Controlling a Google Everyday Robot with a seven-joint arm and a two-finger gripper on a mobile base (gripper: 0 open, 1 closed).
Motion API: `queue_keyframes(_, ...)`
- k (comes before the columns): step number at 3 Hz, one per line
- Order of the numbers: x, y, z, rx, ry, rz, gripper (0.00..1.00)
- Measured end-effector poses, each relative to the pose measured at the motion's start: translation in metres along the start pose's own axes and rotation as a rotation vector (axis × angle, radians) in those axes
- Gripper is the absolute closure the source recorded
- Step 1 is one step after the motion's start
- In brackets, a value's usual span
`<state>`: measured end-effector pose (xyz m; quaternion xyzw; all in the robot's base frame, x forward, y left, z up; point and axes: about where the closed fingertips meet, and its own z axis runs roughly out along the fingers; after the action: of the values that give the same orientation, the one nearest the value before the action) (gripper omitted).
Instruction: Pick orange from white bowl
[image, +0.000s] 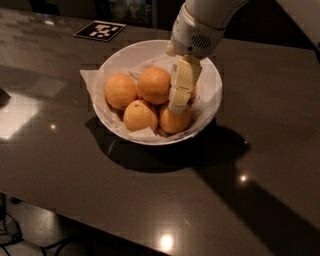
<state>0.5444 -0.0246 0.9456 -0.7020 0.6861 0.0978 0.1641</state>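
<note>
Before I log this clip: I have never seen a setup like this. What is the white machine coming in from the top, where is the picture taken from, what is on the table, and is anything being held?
The white machine is a robot arm. Its cream-coloured end is the gripper, the part that grasps things. There is only one camera view. It looks down on the scene at a slant, and where it is mounted is not known.

On the dark glossy table stands a white bowl lined with crumpled paper. It holds oranges: four show plainly and a fifth peeks out behind the gripper. A black-and-white marker card lies further back.

The gripper reaches down into the bowl, right beside the large round orange at the back. I cannot tell whether it grips anything.
</note>
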Motion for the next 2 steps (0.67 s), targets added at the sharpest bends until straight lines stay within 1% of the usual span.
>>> queue_keyframes(1,-0.0026,-0.0019,0.0013,0.013,0.008,-0.012,0.00)
queue_keyframes(2,-0.0082,-0.0042,0.0068,0.004,0.035,-0.041,0.00)
